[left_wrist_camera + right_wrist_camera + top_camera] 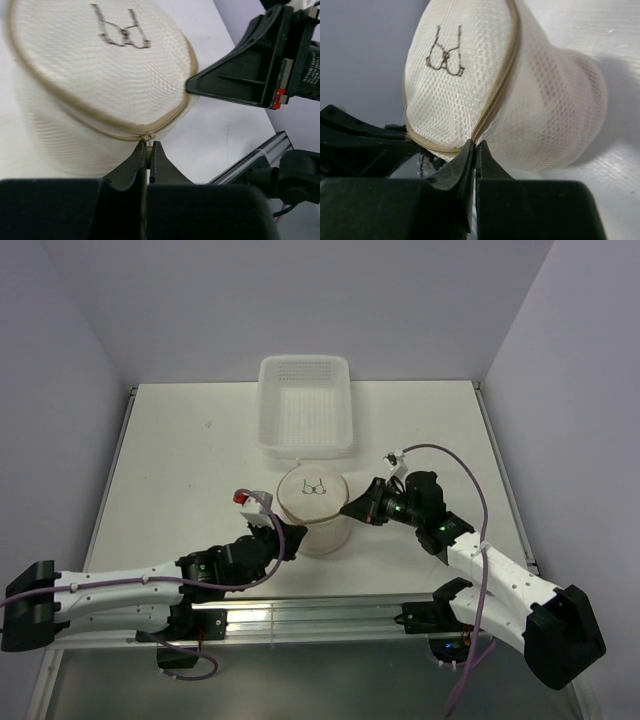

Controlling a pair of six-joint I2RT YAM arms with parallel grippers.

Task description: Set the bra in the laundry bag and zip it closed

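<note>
The laundry bag [316, 508] stands upright mid-table, a pale mesh cylinder whose round lid carries a dark bra drawing. It fills the left wrist view [95, 75] and the right wrist view [485, 85]. My left gripper [283, 536] is at its front left, shut on the zip pull [146, 138] at the lid's rim. My right gripper [352, 509] is at its right side, shut on the rim by the zip seam [476, 142]. The bra is hidden; a faint pale shape shows through the mesh wall.
A white perforated plastic basket [305, 405] stands behind the bag at the table's back. Walls close in on both sides. A metal rail [330, 612] runs along the near edge between the arm bases.
</note>
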